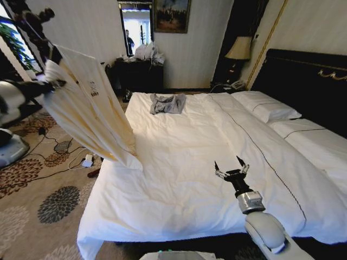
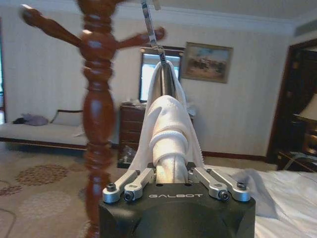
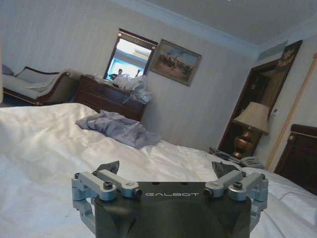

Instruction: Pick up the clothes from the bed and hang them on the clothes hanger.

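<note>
We see our left gripper point(image 2: 171, 181) pinching the clothes point(image 1: 92, 111), lifted at ten o'clock beside the wooden stand point(image 2: 98, 114); our right gripper point(image 1: 231, 168), spread, hovers over the bed point(image 1: 179, 179).

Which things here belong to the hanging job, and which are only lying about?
Job:
- clothes, cream, shut in the left pincer, lifted beside the bed
- clothes hanger, its metal hook above the cloth
- wooden coat stand

Lying about:
- grey garment on the bed
- pillows
- lamp
- right pincer, open above the duvet
</note>
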